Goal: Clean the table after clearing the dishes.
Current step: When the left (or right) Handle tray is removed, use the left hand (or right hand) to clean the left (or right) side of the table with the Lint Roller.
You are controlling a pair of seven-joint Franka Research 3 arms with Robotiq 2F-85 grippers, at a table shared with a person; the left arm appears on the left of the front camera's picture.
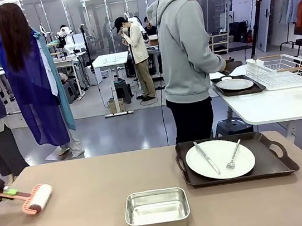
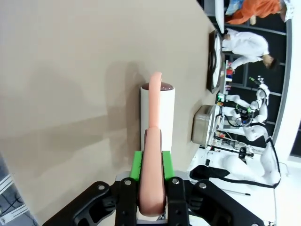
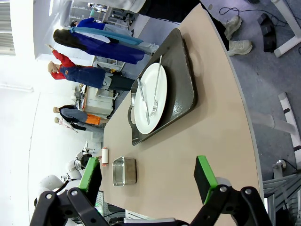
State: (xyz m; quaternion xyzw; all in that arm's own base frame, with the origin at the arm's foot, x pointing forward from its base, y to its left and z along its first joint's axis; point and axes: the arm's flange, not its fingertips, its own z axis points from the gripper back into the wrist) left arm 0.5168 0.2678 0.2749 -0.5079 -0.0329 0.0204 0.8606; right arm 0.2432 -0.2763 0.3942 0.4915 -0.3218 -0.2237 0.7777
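Closest to the front camera, a small square steel pan (image 1: pixel 157 210) sits on the near middle of the brownish table (image 1: pixel 88 223). To its far right on the same table lies a dark handled tray (image 1: pixel 270 158) carrying a round white plate (image 1: pixel 220 154), with a knife (image 1: pixel 207 157) on the plate's left half and a fork (image 1: pixel 233 156) on its right half. At the table's near left edge, the left gripper (image 1: pixel 2 193) is pressed together on the pink handle of a roller (image 1: pixel 39 198), whose white roll points right, toward the pan. In the left wrist view, this gripper (image 2: pixel 151 165) pinches the handle between its green pads (image 2: pixel 136 165), with the roll (image 2: pixel 157 108) low over the tabletop; contact cannot be told. In the right wrist view, the right gripper (image 3: pixel 148 172) stands spread wide over the table's right end, holding nothing. Beyond the table's far right, a white table (image 1: pixel 274 107) bears a second tray (image 1: pixel 254 88) with a plate, just beside a wire rack (image 1: pixel 285 69). A person in a grey hoodie (image 1: pixel 184 52) stands facing that white table.
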